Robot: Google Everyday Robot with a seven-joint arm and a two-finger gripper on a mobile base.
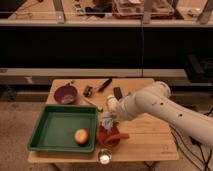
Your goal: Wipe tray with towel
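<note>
camera view | tray [56, 129] at counter's front-left corner, orange fruit [81, 136] in its front-right corner | gripper [109, 115] just beside tray's right rim, clamped on bunched towel [106, 122] | step: likely bringing towel to tray, wiping not yet begun | next: cross rim, lower towel onto bare floor, sweep clear of fruit

The hand [112, 111] is seen just right of the green tray [56, 127], closed on the grey-blue towel [106, 120], which hangs over a red object [113, 138]. An orange fruit [81, 136] is laid in the tray. A purple bowl [66, 93] is placed behind the tray on the desk [147, 132].
</note>
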